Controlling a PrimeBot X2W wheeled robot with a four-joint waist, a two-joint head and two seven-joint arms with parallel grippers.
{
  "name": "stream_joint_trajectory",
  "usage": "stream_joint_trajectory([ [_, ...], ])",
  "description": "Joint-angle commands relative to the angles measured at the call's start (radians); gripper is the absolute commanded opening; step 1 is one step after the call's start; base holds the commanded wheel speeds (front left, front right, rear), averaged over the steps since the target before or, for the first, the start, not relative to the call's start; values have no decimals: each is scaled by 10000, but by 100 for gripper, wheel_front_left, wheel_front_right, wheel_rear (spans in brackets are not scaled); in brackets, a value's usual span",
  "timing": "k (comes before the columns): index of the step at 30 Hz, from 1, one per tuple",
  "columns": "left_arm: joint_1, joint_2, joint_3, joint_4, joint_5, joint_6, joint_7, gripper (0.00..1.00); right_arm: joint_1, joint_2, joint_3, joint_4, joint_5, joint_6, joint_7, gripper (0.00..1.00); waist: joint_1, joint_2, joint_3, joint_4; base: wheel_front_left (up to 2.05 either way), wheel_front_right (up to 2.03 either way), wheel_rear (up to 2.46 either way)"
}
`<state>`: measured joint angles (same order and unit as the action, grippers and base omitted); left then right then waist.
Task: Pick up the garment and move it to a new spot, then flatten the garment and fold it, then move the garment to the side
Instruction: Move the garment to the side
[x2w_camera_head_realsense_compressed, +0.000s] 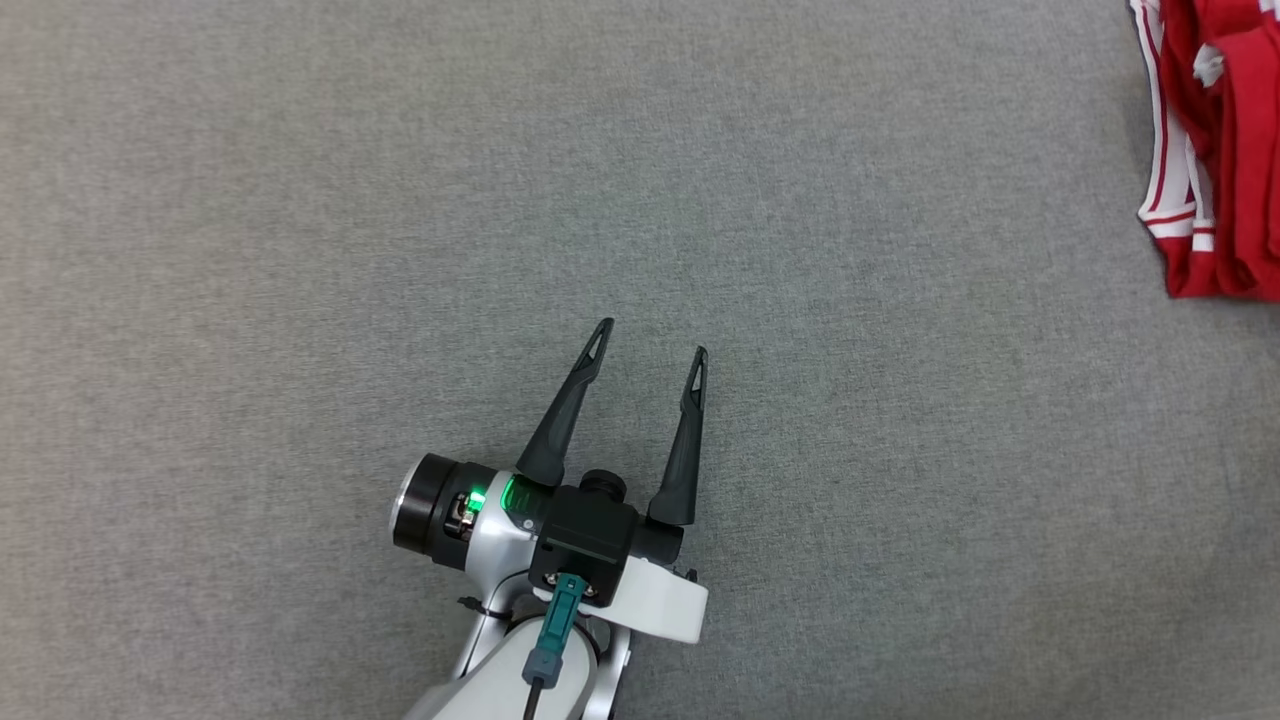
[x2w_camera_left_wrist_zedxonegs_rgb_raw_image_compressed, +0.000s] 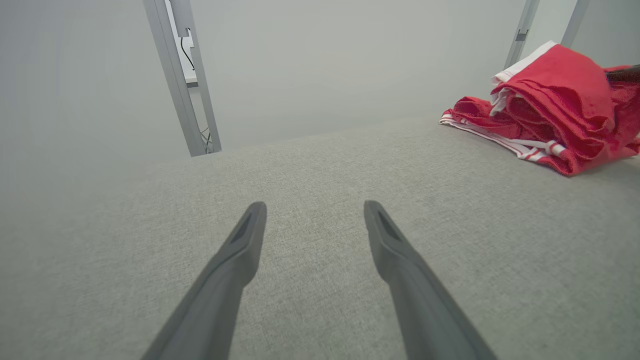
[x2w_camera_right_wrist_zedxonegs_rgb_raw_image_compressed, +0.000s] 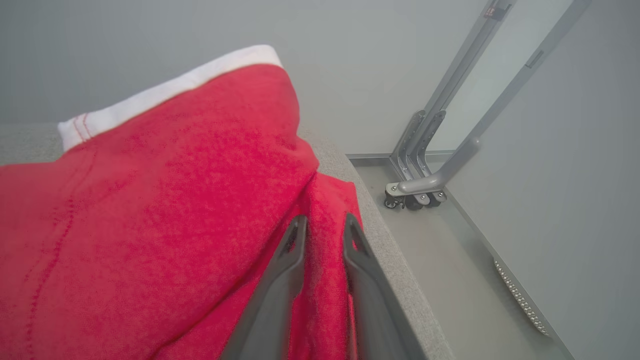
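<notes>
Locating the red knitted garment with white striped trim (x2w_camera_head_realsense_compressed: 1215, 150) at the far right edge of the grey woven cloth-covered surface (x2w_camera_head_realsense_compressed: 400, 200), bunched in a loose heap with one fold standing up rather than lying flat. Judging this placement as belonging to the last stage, moving the garment to the side: sitting at the margin, well apart from the bare working middle. Noting, however, a heap looking more crumpled than neatly folded.

Positioning the right jaws around a lower fold beside the raised top fold, close to the surface edge, with the grey floor (x2w_camera_right_wrist_zedxonegs_rgb_raw_image_compressed: 450, 270) and the pale metal frame legs (x2w_camera_right_wrist_zedxonegs_rgb_raw_image_compressed: 440, 150) just beyond. Showing the two dark right fingers (x2w_camera_right_wrist_zedxonegs_rgb_raw_image_compressed: 287, 270) only narrowly parted, with red cloth visible in the gap; not possible to tell whether pinching the fabric or letting go.

Holding the left jaws spread wide and empty, the dark left fingers (x2w_camera_head_realsense_compressed: 570, 410) pointing away from the robot, low over bare surface near the middle and well apart from the garment. Reading this pose as standing by, clear of the right arm's work.
</notes>
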<state>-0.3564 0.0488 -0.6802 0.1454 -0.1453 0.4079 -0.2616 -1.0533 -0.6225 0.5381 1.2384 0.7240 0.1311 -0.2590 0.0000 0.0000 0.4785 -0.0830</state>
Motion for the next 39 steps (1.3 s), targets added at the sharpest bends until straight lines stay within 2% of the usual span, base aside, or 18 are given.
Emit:
stream_joint_trajectory([
  [1,-123,39,-25,-58,-56,63,-40,100,-120,-152,-176,71,-215,-5,-84,100,0,0,-135,112,0,0,0],
  [5,122,41,15,-210,-242,168,-40,100,-88,-410,-952,44,-1353,-5,-78,100,0,0,-628,342,0,0,0],
  [7,291,42,138,-337,-349,259,-40,100,254,-240,-1424,-311,-2110,-5,-77,100,0,0,-966,476,0,0,0],
  [13,926,38,587,-602,-612,167,-40,100,2236,1363,-2861,-2477,-3782,-5,-68,100,0,0,-2086,859,0,0,0],
  [15,1149,39,749,-656,-656,104,-41,100,3044,2118,-3076,-3213,-4072,-5,-68,100,0,0,-2451,987,0,0,0],
  [19,1582,41,1112,-781,-855,-5,-40,100,4525,3224,-3355,-4716,-4594,-5,-69,100,0,0,-3059,1269,0,0,0],
  [26,2218,38,1913,-977,-1285,-275,-40,100,6779,4467,-3834,-7478,-5268,-5,-69,100,0,0,-3843,1598,0,0,0],
  [32,2735,41,2342,-968,-1188,-523,-40,100,8536,4999,-4288,-9988,-5541,-5,-68,100,0,0,-4259,1630,0,0,0],
  [35,3040,38,2530,-1021,-1126,-636,-40,100,9388,5002,-4448,-11073,-5299,-5,-69,100,0,0,-4426,1622,0,0,0],
  [39,3335,42,2641,-993,-1085,-781,-40,100,10199,5060,-4917,-11783,-5282,-5,-68,100,0,0,-4581,1632,0,0,0],
])
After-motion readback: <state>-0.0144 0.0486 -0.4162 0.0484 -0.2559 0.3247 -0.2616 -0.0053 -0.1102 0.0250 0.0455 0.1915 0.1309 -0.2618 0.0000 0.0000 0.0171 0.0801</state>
